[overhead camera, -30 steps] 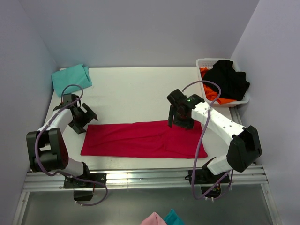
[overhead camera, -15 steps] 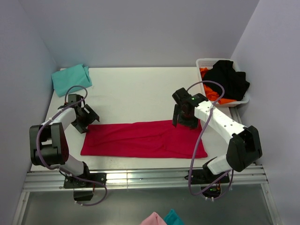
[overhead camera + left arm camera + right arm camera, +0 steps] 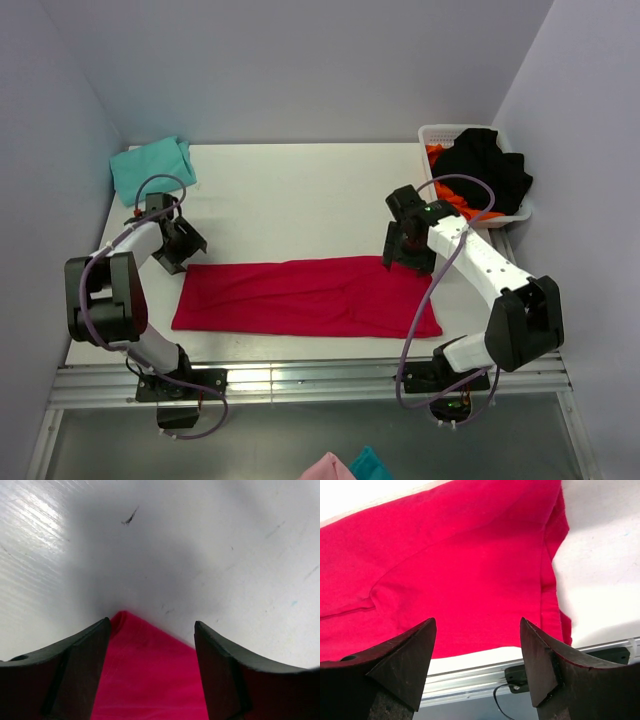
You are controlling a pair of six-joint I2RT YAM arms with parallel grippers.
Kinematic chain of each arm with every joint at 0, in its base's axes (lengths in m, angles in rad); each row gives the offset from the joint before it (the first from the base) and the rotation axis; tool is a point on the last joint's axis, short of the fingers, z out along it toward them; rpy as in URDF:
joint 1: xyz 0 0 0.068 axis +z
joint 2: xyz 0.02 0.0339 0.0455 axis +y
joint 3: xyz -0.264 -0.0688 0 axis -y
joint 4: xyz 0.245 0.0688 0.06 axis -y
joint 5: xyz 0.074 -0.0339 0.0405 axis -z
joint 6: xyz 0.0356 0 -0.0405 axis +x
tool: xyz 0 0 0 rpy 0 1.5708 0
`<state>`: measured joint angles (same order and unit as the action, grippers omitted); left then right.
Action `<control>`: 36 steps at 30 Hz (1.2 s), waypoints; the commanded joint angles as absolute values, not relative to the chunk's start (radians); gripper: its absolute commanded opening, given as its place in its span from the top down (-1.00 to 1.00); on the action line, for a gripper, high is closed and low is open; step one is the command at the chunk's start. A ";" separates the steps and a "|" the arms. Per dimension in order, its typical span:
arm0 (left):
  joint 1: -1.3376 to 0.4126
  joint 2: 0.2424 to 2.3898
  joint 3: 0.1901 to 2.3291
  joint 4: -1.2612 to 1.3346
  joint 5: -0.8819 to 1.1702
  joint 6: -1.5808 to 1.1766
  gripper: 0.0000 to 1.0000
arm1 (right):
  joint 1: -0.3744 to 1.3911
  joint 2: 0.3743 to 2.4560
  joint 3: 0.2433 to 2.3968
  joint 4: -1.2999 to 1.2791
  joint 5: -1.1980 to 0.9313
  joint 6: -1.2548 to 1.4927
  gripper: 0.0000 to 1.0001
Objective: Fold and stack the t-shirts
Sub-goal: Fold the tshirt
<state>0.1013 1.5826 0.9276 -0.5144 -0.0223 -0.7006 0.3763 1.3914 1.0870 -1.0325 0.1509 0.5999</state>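
The crimson-red t-shirt lies folded into a long flat strip across the near part of the table. The teal t-shirt lies folded at the far left corner. My left gripper is open and low over the strip's far-left corner, which shows between its fingers in the left wrist view. My right gripper is open well above the strip, near its far-right corner. The right wrist view shows the red cloth below the open fingers.
A white basket holding black and orange garments stands at the far right. A metal rail runs along the table's near edge. Pink and teal cloth lies below the table front. Walls close in on the left, back and right.
The right gripper has moved right along the strip's far edge toward its right corner. The left gripper has shifted slightly toward the far-left corner of the strip. The shirt has not moved.
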 commanded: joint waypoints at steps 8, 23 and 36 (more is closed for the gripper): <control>0.094 1.647 0.974 -0.472 -0.028 -0.710 -0.32 | 0.299 1.364 1.098 -1.032 0.156 0.538 -0.47; 0.087 1.707 1.031 -0.425 0.058 -0.712 0.99 | 0.279 1.388 1.052 -0.997 0.163 0.545 -0.32; 0.259 1.945 1.301 -0.497 0.236 -0.815 0.72 | 0.273 1.431 1.124 -1.005 0.172 0.563 -0.28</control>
